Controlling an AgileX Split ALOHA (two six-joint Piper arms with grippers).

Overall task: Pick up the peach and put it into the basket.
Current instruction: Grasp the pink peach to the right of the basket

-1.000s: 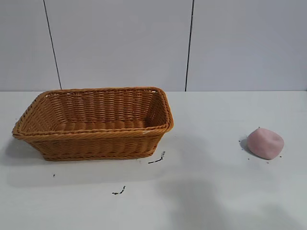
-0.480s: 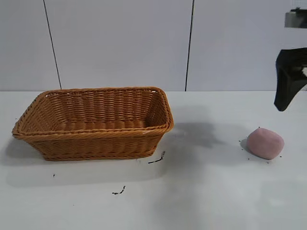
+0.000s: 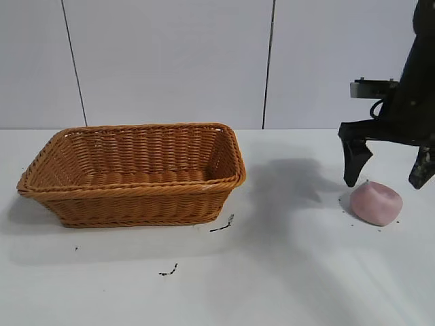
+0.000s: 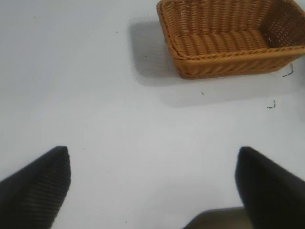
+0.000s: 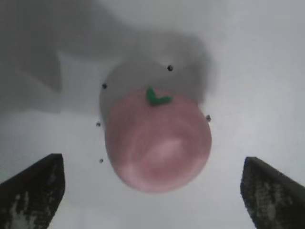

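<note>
The pale-pink peach [image 3: 376,203] lies on the white table at the right; the right wrist view shows it [image 5: 157,138] with a small green leaf on top. My right gripper [image 3: 386,178] hangs just above and behind the peach, open, one finger on each side of it, not touching; it is also open in the right wrist view [image 5: 152,191]. The orange-brown wicker basket [image 3: 136,197] stands at the left and shows in the left wrist view [image 4: 228,62]. My left gripper [image 4: 152,176] is open and empty over bare table, apart from the basket.
Small black marks [image 3: 221,226] lie on the table in front of the basket, and dark specks ring the peach. A white panelled wall stands behind the table.
My right arm has come into the exterior view from the upper right and dropped down to just above the peach. The peach and basket have not moved.
</note>
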